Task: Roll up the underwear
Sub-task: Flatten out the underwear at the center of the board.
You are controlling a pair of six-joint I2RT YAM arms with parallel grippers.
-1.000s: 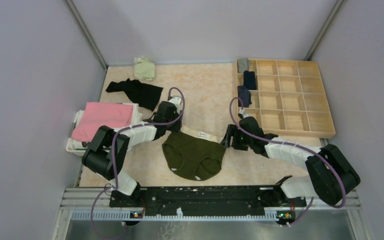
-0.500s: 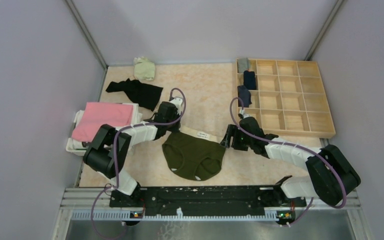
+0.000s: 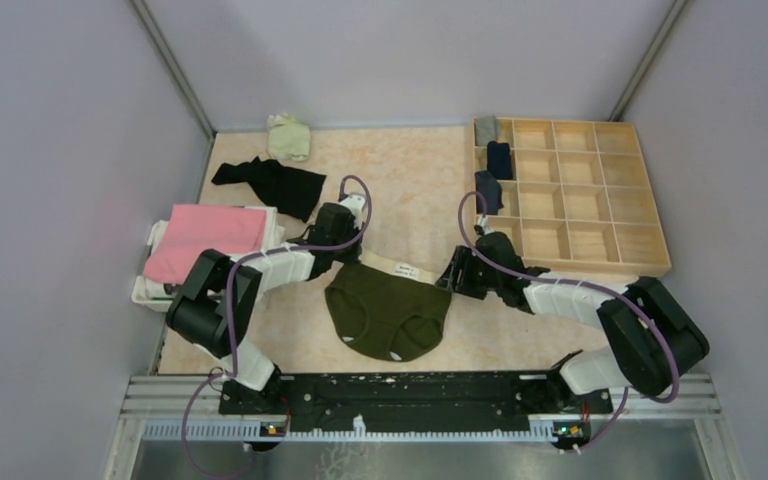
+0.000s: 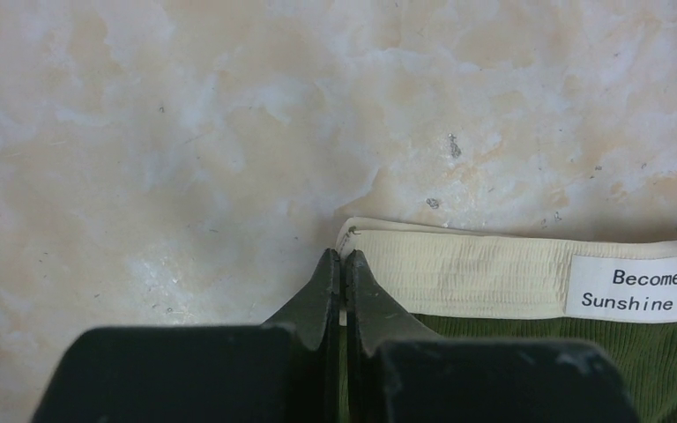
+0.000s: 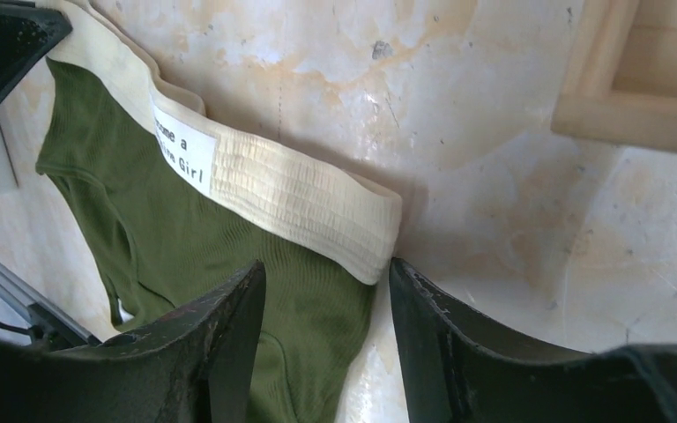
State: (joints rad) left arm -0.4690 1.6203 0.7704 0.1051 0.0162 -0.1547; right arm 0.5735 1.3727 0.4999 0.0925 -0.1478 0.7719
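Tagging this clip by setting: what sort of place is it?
Probably a lab robot cell, not a home: bare grey walls box in a table holding a wooden grid tray and loose underwear.

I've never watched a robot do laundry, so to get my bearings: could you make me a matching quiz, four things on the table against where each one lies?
Things:
1. olive underwear
2. pink cloth
3. wooden tray
4. black garment

Places:
A. far right side
B. folded, at the left edge
C. spread flat, middle of the near side
D. crumpled, far left

Pairs: 1-C, 2-B, 3-A, 4-D
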